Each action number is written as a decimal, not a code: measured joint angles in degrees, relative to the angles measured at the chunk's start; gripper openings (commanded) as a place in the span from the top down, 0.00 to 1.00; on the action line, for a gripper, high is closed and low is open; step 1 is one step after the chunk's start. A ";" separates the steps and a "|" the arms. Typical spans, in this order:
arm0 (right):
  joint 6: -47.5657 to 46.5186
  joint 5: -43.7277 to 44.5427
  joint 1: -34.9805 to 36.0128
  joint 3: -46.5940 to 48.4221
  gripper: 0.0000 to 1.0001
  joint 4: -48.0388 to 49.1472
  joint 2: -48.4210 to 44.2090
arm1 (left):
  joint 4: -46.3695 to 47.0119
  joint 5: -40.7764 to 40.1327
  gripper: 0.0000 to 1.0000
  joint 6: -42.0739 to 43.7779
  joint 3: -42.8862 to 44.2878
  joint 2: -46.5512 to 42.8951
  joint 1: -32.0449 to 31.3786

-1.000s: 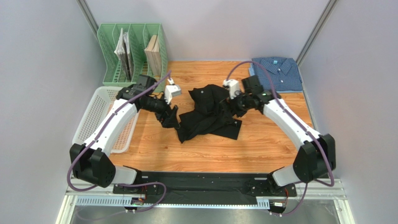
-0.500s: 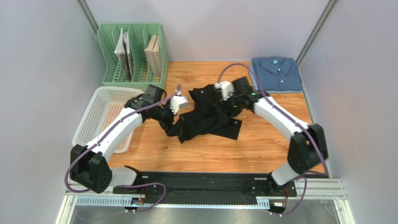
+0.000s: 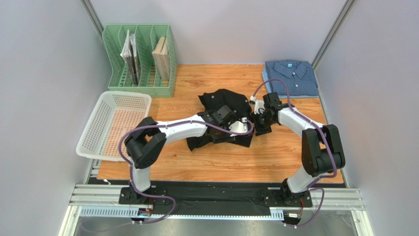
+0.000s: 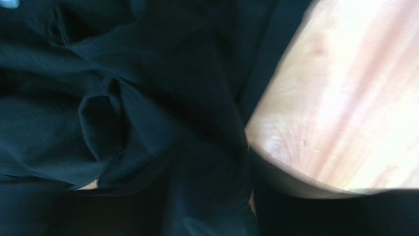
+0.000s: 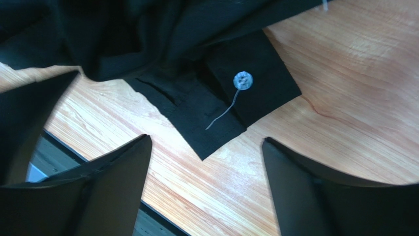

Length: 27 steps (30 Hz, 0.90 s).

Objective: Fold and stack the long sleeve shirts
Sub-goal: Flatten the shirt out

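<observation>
One blue checked shirt point(image 3: 290, 77) folded far right; black shirt point(image 3: 224, 98) crumpled at centre.
Right end effector point(image 5: 206, 141) spread wide over cuff point(image 5: 246, 98); left end effector point(image 3: 241, 127) buried in folds, state unclear. Risk: pinching extra layers, dragging whole heap.

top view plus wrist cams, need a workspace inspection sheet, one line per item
surface: wooden table, bare around the shirts
job's things: black shirt crumpled mid-table; blue shirt folded, far right corner
clutter: green file rack with booklets, white basket, both at left
tools: left tool on black shirt, opening unclear; right tool open over its buttoned cuff
cables: purple cables looped along both arms
surroundings: grey walls
</observation>
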 measured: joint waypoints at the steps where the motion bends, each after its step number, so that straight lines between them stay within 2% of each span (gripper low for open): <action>1: 0.59 -0.46 -0.46 -0.20 0.25 0.35 0.66 | 0.26 -1.01 0.95 0.31 0.48 1.36 0.46; 2: 0.79 -0.72 -0.76 -0.26 0.35 0.52 0.98 | -0.02 -1.29 1.00 0.35 0.46 1.57 1.18; 4: 1.42 -1.27 -1.29 -0.83 0.40 1.64 1.42 | -1.09 -0.81 1.00 -0.66 0.42 0.35 3.19; 5: 1.81 -1.51 -1.46 -0.98 0.49 2.01 1.64 | -1.55 -0.02 1.00 -1.16 0.35 -1.29 4.42; 7: 2.84 -2.43 -1.64 -1.03 0.61 3.45 3.06 | -3.45 2.89 1.00 -2.51 0.31 -7.15 7.72; 8: 2.99 -2.86 -1.64 -0.96 0.77 4.11 4.04 | -4.22 4.46 1.00 -3.15 0.31 -11.39 9.38; 10: 3.61 -3.39 -1.62 -0.61 1.00 4.85 6.38 | -5.22 6.05 1.00 -4.33 0.57 -19.23 12.26; 13: 3.41 -4.61 -1.62 1.31 1.00 4.28 10.01 | -6.88 8.09 1.00 -6.38 2.80 -28.55 16.61; 18: 0.33 -4.52 -4.50 2.38 1.00 2.27 8.41 | -8.44 8.68 1.00 -9.73 3.96 -33.44 25.38; 22: -6.10 -2.75 -14.64 2.49 1.00 -3.87 -0.66 | -10.67 9.25 1.00 -12.85 0.79 -32.30 31.10; 25: -11.69 0.20 -22.34 3.89 1.00 -8.46 -6.38 | -11.56 9.79 1.00 -14.67 -2.62 -30.97 32.24; 27: -15.10 2.56 -23.98 4.81 0.75 -11.10 -7.76 | -12.13 10.54 1.00 -15.67 -3.63 -29.07 32.22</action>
